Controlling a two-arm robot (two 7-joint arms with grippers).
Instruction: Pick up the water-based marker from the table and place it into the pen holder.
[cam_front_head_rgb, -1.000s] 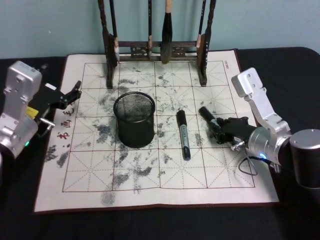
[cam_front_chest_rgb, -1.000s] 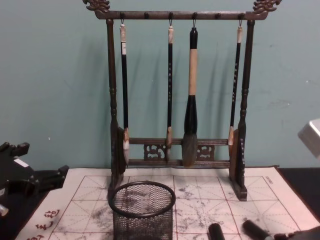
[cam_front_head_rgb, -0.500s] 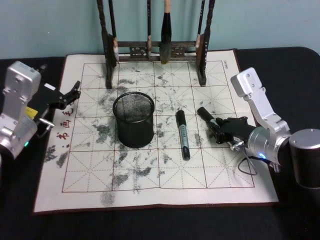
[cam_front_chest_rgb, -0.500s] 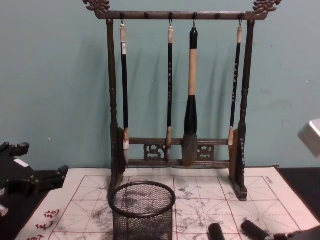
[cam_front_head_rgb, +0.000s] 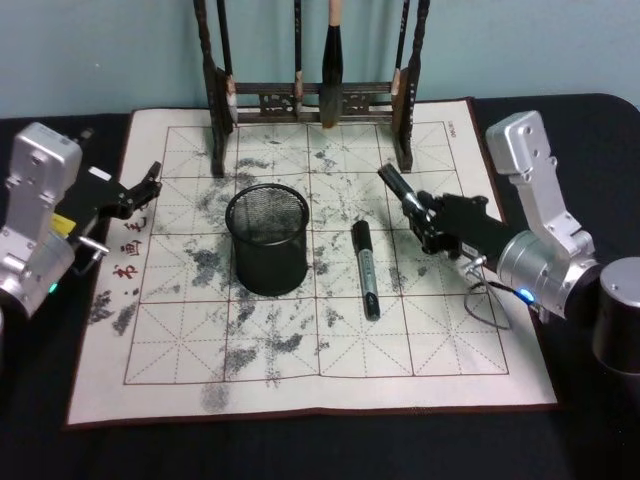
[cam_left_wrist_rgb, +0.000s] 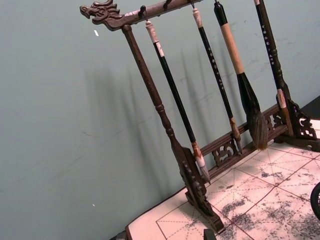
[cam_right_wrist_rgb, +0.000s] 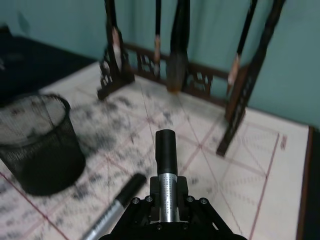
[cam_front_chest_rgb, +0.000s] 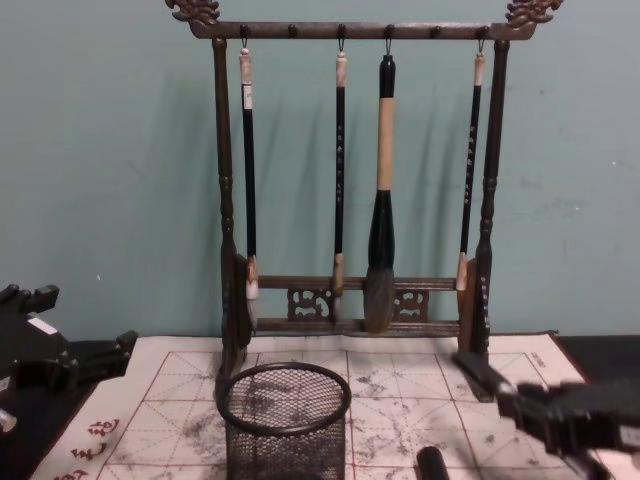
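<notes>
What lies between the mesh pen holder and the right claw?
In the head view, a slim black marker lies flat between the round black wire-mesh pen holder and the right claw.

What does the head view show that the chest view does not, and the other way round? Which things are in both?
Head view alone: the whole lying marker on the paper mat, right of the pen holder, and the mat's near edge. Chest view alone: the carved top bar of the brush rack, with four brushes hanging from it. Both: the pen holder, the rack's foot, the left gripper by the mat's left edge, and the right gripper shut on the held marker above the mat.
</notes>
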